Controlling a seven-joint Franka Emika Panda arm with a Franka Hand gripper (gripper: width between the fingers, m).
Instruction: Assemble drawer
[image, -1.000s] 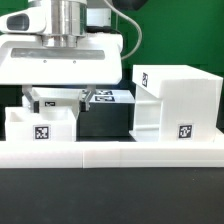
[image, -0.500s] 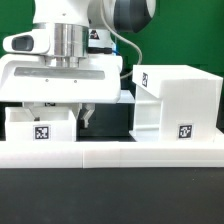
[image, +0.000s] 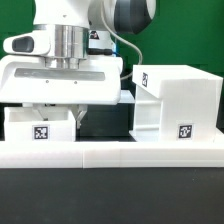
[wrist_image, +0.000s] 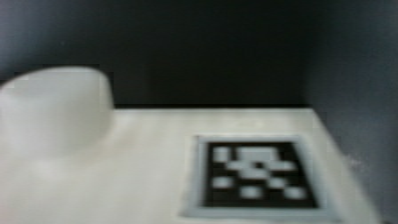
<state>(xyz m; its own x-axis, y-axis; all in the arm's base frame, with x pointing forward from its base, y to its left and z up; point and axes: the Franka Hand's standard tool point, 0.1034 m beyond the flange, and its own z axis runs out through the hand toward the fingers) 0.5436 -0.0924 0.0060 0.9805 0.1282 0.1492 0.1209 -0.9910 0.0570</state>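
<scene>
The end effector (image: 60, 110) hangs straight down from the arm's broad white wrist, low over a small open-topped white box (image: 40, 128). That box stands on the dark bench (image: 105, 124) toward the corner at the exterior view's left, by the edge closest to that camera. The tips of the end effector reach the box's upper rim, and one pale grey finger (image: 79, 114) shows just beside the box's side facing the exterior view's right. The fingers are still spread, not yet pinching a wall. The box carries a black-and-white square tag (image: 41, 131) on its front face. The big white housing (image: 178, 100) of the drawer stands apart from it, toward the exterior view's right along the same edge, with a tag low on its front. A long low white rail (image: 110, 153) runs along that edge in front of both. The blurred wrist view shows one pale rounded knob on a flat white surface bearing a tag (wrist_image: 256, 176).
</scene>
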